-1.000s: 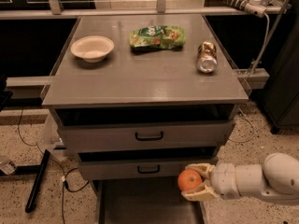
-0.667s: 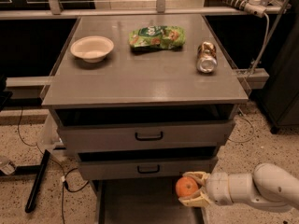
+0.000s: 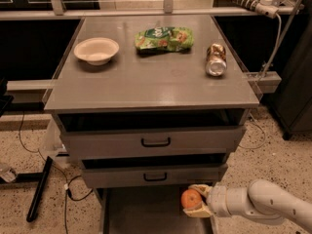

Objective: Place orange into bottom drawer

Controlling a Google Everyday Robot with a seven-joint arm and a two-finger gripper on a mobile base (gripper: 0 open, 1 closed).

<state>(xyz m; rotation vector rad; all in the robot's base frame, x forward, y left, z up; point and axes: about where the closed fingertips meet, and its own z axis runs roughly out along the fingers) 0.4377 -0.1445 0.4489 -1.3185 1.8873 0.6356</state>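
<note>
Jaws clenched above and below the orange, the gripper had sunk lower and a touch leftward since a second before, its arm reaching in from the right. The fruit hung just below the middle drawer front, over the right side of the open bottom drawer. Up top, the bowl, green bag and can lay where they had been.

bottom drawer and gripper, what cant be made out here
Camera view:
- Gray metal bottom drawer: front end cut off by the lower edge.
- Round bright orange fruit: underside hidden by the beige two-finger gripper clasping it above the drawer's right side.
- Crushed metal can: label too small.
</note>
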